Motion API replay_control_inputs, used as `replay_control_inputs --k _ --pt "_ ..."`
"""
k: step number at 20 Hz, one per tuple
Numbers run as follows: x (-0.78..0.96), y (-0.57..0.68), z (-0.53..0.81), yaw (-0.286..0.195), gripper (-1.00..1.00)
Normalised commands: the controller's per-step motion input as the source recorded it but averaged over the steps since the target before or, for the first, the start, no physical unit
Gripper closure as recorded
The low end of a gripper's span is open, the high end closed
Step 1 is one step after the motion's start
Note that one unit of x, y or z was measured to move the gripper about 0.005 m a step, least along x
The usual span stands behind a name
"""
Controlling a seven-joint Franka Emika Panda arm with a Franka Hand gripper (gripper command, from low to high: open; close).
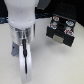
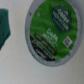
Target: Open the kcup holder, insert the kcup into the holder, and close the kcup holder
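Observation:
The kcup (image 2: 54,30) fills much of the wrist view: a round pod with a green and white printed lid and a bluish rim, lying flat on a pale surface straight under the wrist camera. No fingers show in that view. In the exterior view my gripper (image 1: 22,52) hangs below the white arm at the exterior view's left, and its jaws are too blurred to read. The arm hides the kcup there. The kcup holder (image 1: 60,31), a black boxy block with light grey panels on its front, stands apart at the exterior view's upper right.
A dark green shape (image 2: 4,27) lies at the edge of the wrist view, a short way from the kcup. A curved white form (image 1: 26,67) sits below the gripper in the exterior view. The pale tabletop (image 1: 60,62) spreads in front of the holder.

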Motion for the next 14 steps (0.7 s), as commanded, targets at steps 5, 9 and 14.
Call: replay_control_inputs --k 5,9,14 --pt "0.20 0.00 -0.02 -0.069 -1.00" --pt "0.14 0.01 -0.02 -0.052 -1.00" --pt "-0.02 0.10 -0.15 0.000 1.00"
